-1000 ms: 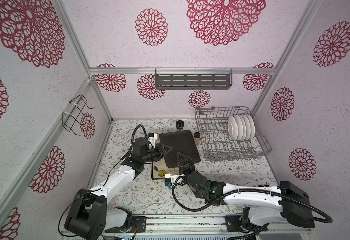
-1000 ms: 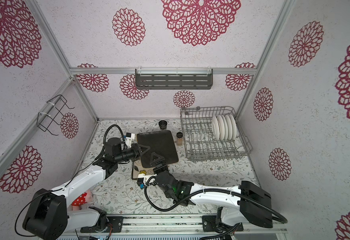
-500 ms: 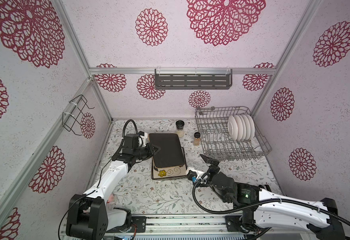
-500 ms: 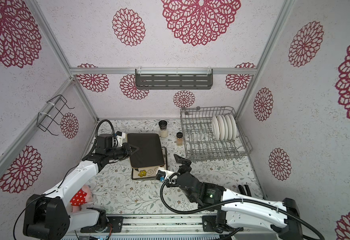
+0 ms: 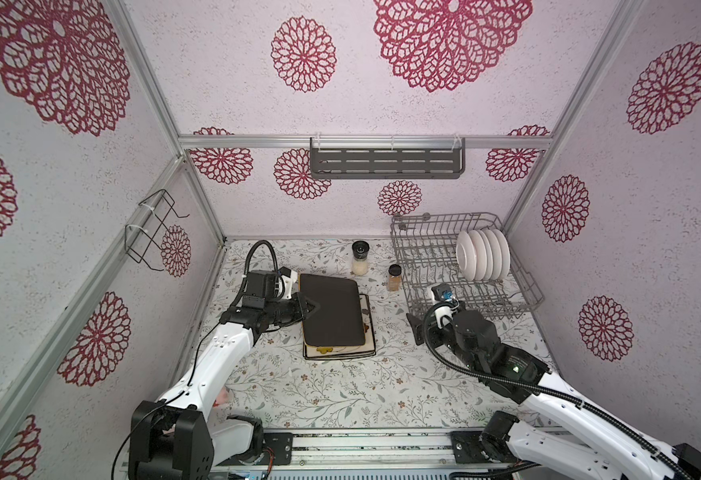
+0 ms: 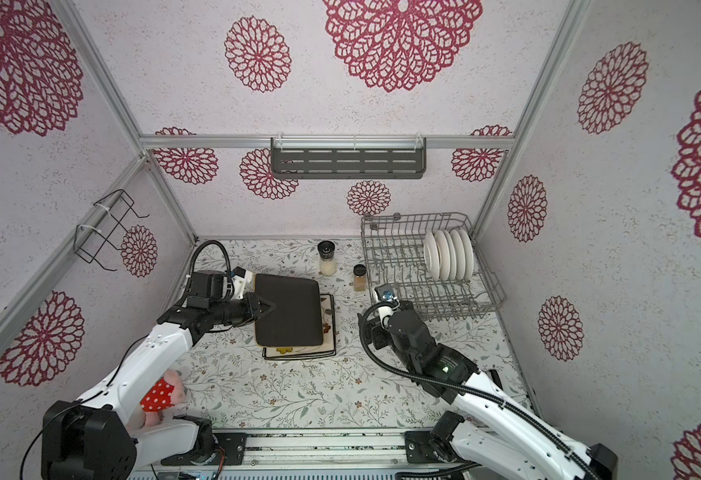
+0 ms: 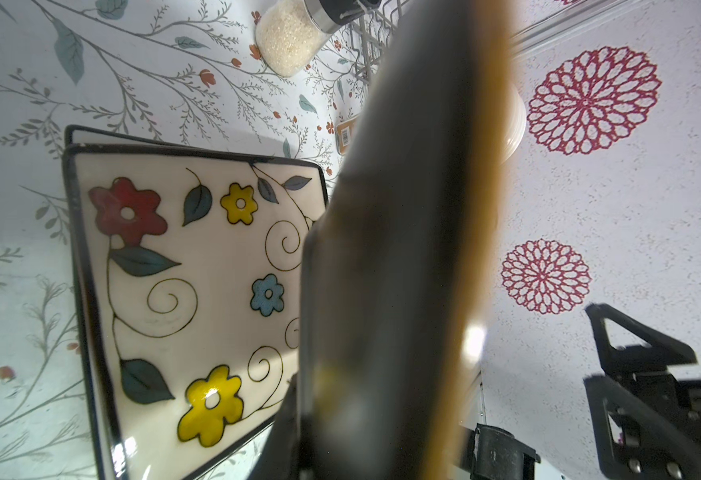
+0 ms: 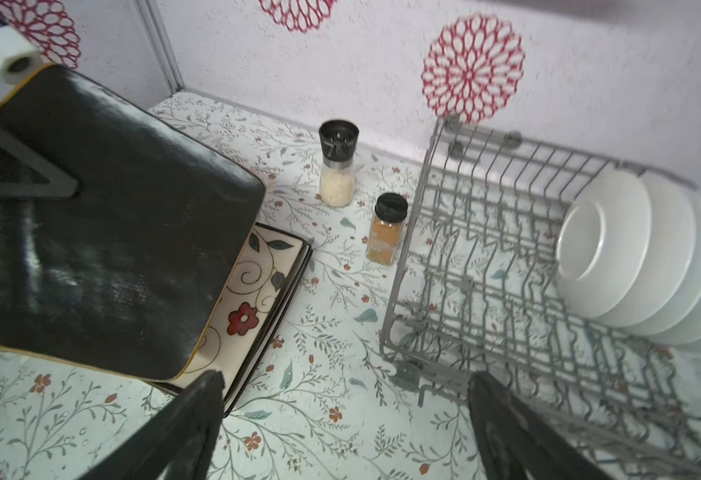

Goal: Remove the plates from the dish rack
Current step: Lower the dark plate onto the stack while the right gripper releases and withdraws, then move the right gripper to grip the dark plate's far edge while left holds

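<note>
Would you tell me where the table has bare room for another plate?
Widest bare patch: front of the table, between the stacked plates and the near rail. Crowded: between stack, jars and dish rack, where the open right gripper hangs.

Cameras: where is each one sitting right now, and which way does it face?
Both top views: high at the front, looking down over the table; both arms show, left pincer shut on the black plate.
Left wrist: beside that plate, looking along it across the flowered plate; the black plate's edge only a blur.
Right wrist: above the table, facing the dish rack and white plates; open right pincer in the foreground.
Shared: both wrist views show black plate, flowered plate, pale-filled jar.
</note>
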Tool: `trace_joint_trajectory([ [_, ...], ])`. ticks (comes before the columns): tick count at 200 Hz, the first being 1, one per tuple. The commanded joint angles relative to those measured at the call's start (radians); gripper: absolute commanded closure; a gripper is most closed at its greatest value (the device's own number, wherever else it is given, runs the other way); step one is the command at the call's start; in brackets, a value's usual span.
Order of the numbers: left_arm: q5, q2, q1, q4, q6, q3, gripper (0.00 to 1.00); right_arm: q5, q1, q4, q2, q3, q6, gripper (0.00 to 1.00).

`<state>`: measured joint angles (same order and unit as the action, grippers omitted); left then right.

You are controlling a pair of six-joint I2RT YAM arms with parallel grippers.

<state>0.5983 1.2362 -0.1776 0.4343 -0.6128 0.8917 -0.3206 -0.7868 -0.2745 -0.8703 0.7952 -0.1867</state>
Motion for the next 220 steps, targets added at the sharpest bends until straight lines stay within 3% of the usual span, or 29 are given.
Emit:
trace_joint_trajectory([
  [1,0.08,-0.037,0.006,-0.087,0.027,0.043,1.0,0.246,0.075,-0.018,-0.085,0.05,-0.147,0.08],
  [61,0.084,-0.014,0.009,-0.104,0.03,0.034,1.0,0.505,0.178,0.112,-0.346,0.12,-0.197,0.16],
  [98,0.092,0.019,0.013,-0.106,0.032,0.039,1.0,0.544,0.189,0.193,-0.471,0.15,-0.231,0.22],
  [220,0.106,0.13,0.028,-0.123,0.031,0.047,1.0,0.643,0.19,0.408,-0.749,0.18,-0.329,0.22],
])
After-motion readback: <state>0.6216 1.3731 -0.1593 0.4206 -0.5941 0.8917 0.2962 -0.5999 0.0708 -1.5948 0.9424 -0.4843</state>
